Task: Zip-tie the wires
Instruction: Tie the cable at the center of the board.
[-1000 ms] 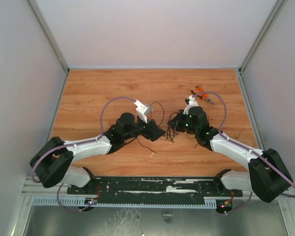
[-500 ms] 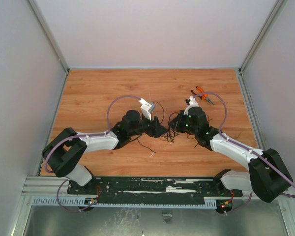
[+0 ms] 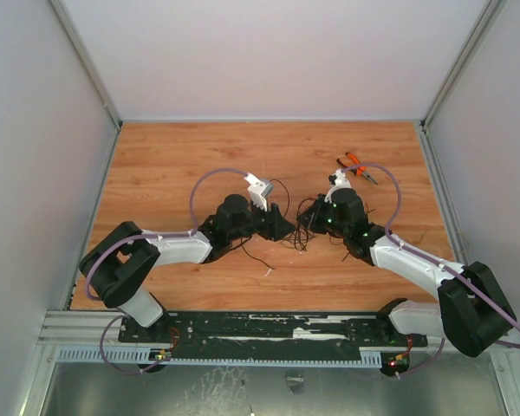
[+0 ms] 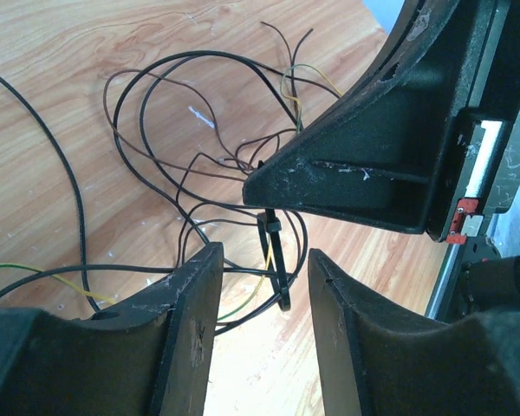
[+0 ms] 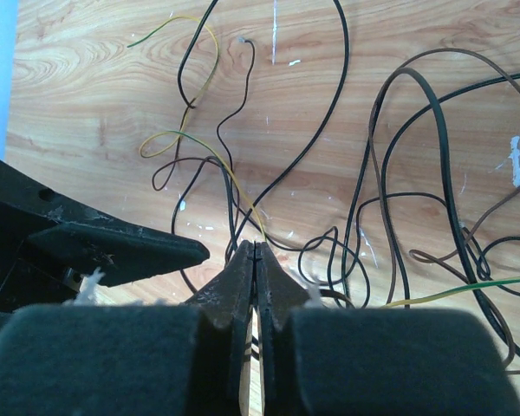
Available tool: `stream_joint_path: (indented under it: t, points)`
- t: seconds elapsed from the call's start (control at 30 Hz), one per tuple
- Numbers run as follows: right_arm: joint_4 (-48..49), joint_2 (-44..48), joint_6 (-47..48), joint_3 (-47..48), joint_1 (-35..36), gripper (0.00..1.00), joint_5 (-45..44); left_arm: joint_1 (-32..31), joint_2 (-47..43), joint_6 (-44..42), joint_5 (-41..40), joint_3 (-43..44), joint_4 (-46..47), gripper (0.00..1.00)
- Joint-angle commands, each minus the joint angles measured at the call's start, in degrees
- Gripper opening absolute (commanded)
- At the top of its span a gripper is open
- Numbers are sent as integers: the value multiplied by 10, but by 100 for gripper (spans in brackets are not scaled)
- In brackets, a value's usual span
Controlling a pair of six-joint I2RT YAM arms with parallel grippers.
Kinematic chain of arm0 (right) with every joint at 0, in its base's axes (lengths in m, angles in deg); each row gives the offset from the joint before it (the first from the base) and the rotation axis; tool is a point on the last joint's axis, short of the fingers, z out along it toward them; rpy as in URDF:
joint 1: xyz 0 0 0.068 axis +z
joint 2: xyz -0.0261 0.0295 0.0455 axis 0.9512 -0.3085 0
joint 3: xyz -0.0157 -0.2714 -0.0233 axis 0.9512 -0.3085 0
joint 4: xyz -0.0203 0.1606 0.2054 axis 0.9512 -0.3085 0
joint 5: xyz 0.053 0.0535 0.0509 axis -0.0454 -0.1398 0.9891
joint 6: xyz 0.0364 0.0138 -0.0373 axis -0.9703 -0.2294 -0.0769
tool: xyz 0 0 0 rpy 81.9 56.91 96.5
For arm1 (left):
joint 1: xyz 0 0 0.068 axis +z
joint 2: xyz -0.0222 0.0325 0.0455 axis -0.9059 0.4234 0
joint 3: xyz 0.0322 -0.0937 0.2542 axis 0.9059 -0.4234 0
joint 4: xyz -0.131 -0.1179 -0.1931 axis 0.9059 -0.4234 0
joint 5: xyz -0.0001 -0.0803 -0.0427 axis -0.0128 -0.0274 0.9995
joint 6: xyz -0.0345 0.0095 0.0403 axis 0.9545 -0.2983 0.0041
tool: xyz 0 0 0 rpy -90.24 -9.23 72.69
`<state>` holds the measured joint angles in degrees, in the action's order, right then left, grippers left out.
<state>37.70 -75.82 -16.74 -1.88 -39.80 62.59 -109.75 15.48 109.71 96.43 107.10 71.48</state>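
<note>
The wooden table (image 3: 173, 165) is seen with bare board towards twelve and nine o'clock and walls closing it in at the edges. At its centre the left gripper (image 4: 266, 253) is held with fingers parted to a moderate gap, nothing clamped. It is met from three o'clock by the right gripper (image 5: 256, 251), fingers pressed together, though what is pinched cannot be told. The wires (image 4: 182, 130) are spread at eleven o'clock of the left fingers and under both tips, as thin black, brown and yellow-green strands in loose loops. A black zip tie (image 4: 276, 260) is seen within the left gap. Orange-handled pliers (image 3: 357, 166) are lying at one o'clock, apart from the tangle.
</note>
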Motion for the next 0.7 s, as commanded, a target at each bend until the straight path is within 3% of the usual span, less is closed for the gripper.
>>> stream_joint_path:
  t: [0.0,0.67]
  points:
    - [4,5,-12,13,6,0,-15,1,13,7,2,13,37,48]
    - [4,4,-19,15,10,0,-18,-15,66,11,7,48,47,45]
